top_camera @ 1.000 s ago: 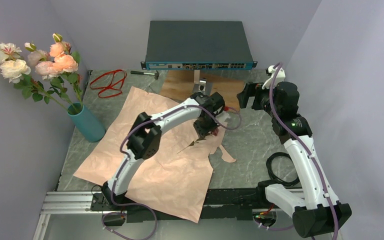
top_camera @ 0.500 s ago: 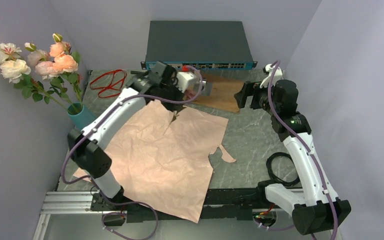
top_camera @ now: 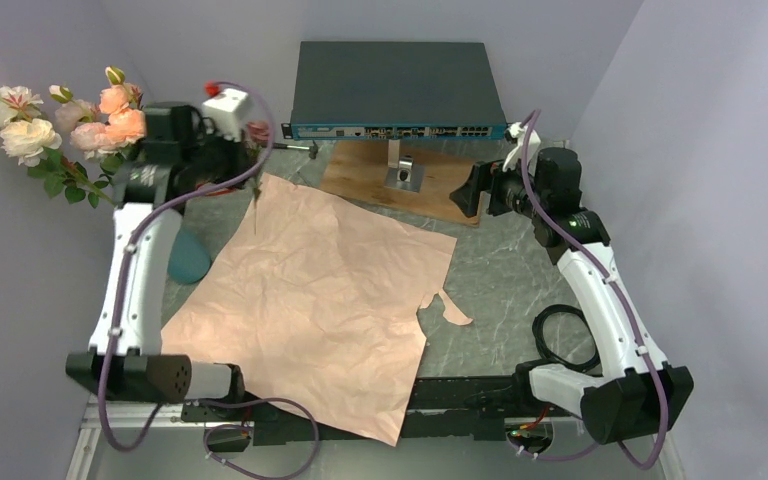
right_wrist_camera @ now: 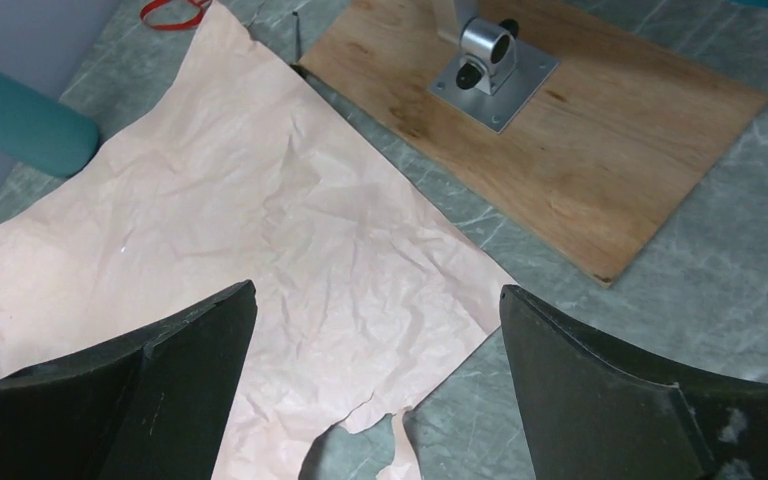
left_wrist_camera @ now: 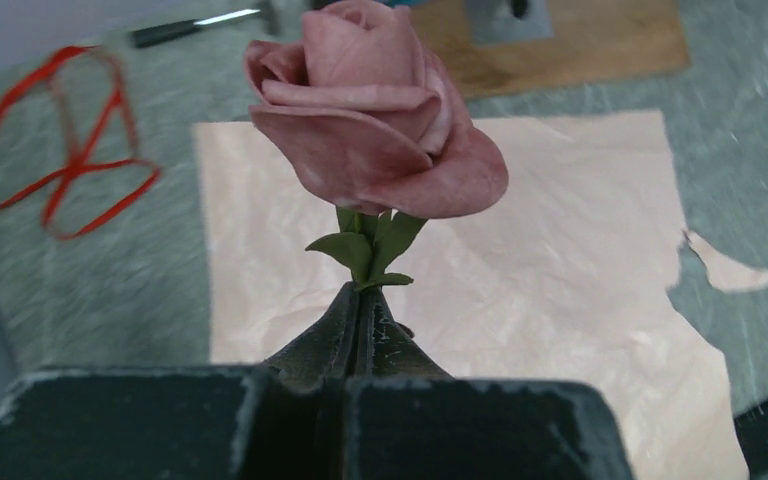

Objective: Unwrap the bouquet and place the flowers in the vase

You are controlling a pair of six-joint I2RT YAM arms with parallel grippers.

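Note:
In the left wrist view my left gripper (left_wrist_camera: 368, 300) is shut on the green stem of a dusky pink rose (left_wrist_camera: 370, 110), just under the bloom. From above, that gripper (top_camera: 250, 150) hangs at the back left with the rose (top_camera: 258, 130), right of the teal vase (top_camera: 188, 260), which my left arm partly hides. Pink, peach and cream flowers (top_camera: 70, 125) stand in the vase. The bouquet is undone: its crinkled pink paper (top_camera: 310, 300) lies flat and the red ribbon (left_wrist_camera: 60, 170) lies loose. My right gripper (top_camera: 475, 190) is open and holds nothing.
A wooden board (right_wrist_camera: 560, 130) with a metal bracket (right_wrist_camera: 490, 60) lies below my right gripper (right_wrist_camera: 375, 290). A network switch (top_camera: 395, 85) sits at the back. A torn paper scrap (top_camera: 452, 308) and a black cable coil (top_camera: 565, 340) lie on the right.
My left arm has swung from the middle of the paper up to the back left, towards the vase, carrying the rose. My right gripper has drifted slightly left.

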